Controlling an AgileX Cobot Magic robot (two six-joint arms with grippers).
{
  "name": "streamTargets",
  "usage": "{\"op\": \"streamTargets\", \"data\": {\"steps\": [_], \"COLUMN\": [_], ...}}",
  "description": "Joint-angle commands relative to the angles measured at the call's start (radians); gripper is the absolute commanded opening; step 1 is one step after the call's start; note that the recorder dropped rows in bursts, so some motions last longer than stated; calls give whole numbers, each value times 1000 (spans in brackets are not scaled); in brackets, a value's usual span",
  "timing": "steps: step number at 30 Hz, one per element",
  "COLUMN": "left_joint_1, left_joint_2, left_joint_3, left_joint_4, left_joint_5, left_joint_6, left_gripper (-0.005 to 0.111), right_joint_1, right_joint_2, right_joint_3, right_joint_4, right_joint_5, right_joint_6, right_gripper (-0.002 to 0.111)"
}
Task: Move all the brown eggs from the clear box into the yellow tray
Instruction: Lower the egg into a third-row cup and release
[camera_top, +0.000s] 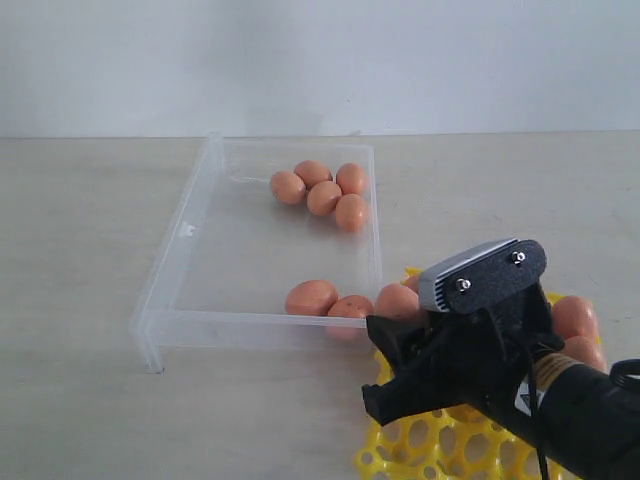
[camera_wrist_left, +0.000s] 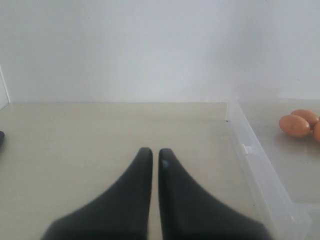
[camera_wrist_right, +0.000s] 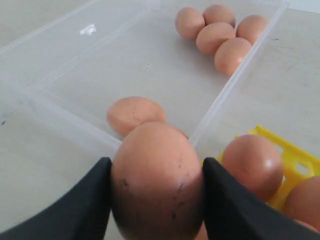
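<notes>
Brown eggs (camera_top: 322, 190), about seven, lie in the clear box (camera_top: 200, 260), several sit in the yellow tray (camera_top: 420, 445), the right pincer (camera_wrist_right: 155, 167) clamps one at the tray's edge, and the left pincer (camera_wrist_left: 151, 152) idles narrow and empty.

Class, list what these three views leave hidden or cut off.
1. Tray: exterior view, mostly behind the right arm, cut off at the bottom edge.
2. Box: left wrist view, right edge cuts it; most eggs unseen.
3. Left end effector: absent from exterior view, outside the frame.
</notes>
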Motion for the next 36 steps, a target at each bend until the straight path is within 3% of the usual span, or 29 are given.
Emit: {"op": "streamTargets", "data": {"steps": [1,12,20,31,32,34,36], "left_joint_1": [-1,-1,-1,-1,-1,-1,-1], "left_joint_2": [-4,-4,-4,-4,-4,-4,-4], "left_joint_3": [4,4,4,4,4,4,4], "left_joint_4": [2,2,2,2,2,2,2], "left_joint_5": [-4,-4,-4,-4,-4,-4,-4], "left_joint_6": [0,0,0,0,0,0,0], "left_gripper": [4,4,4,4,4,4,4], "right_joint_1": [-2,-2,-2,-2,-2,-2,-2], "right_joint_2": [3,3,3,3,3,3,3], "right_joint_3": [0,0,0,0,0,0,0], "right_joint_4": [-50,-90,-94,-32,-32,-32,-32], "right_joint_5": [1,88,192,207,207,214,214], "right_joint_6": [33,28,-124,-192,-201,-205,-205], "right_gripper": [0,0,0,0,2,16,38]}}
